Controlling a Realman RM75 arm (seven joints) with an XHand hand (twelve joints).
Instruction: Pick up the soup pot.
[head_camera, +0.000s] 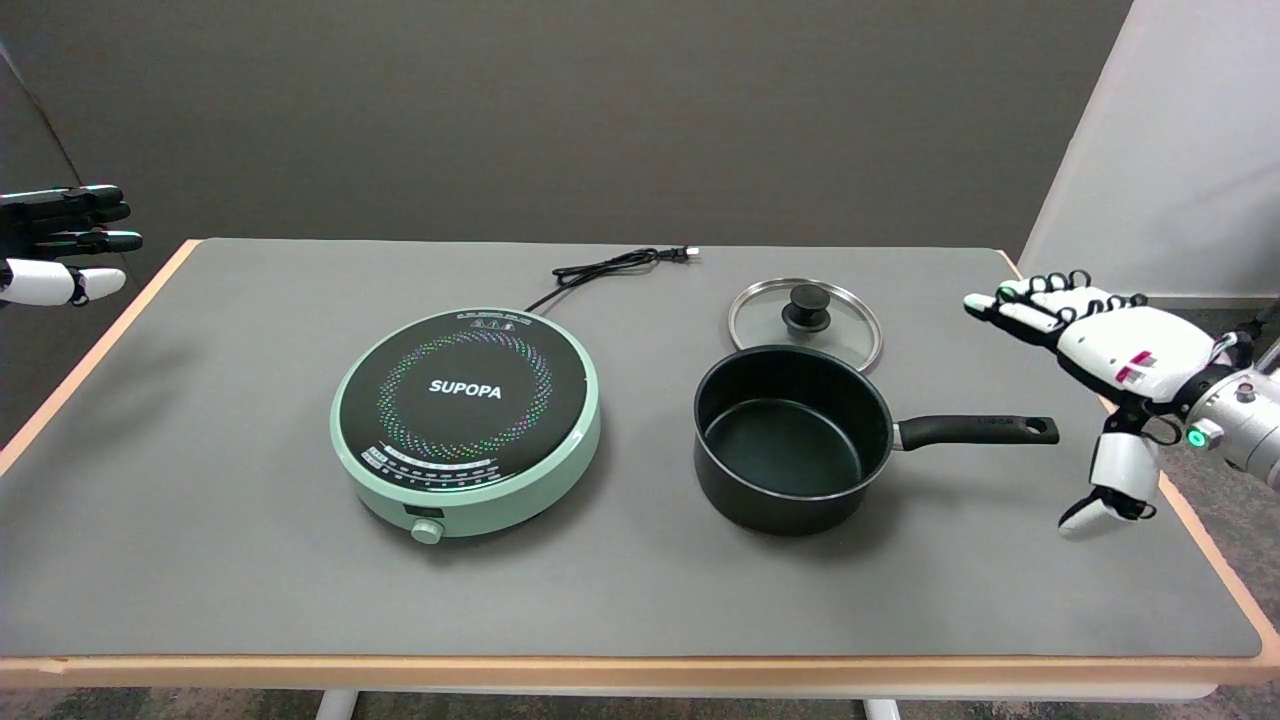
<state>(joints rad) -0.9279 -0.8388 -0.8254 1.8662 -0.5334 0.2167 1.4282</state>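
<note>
Head view of the scene at the approach stage. The soup pot (792, 438), black and uncovered, stood upright on the grey desk (200, 560), right of centre, with nothing visible inside it. Its straight black handle (975, 430) pointed toward the right edge of the desk, level with the surface and free of any contact. The right robot hand (1110, 385) hung in the air beyond the handle's end, near it but apart from it. Its fingers (1030, 305) were extended and spread toward the pot, the thumb (1105, 490) dropped well below them, and nothing lay between them; the hand was wide open and held no object.

The glass lid (805, 322), with its black knob, lay flat on the desk just behind the pot, its near rim hidden by the pot's far wall. A mint-green induction cooker (467, 420) marked SUPOPA sat to the left of the pot, well apart from it, and its black power cord (610, 268) lay loose and unplugged toward the far edge.

Judged from this arrangement, none of the task had been completed: the pot rested fully on the desk and had not been touched. Remaining steps were the closing of the gap to the handle, the grasp around it, and the lift.
</note>
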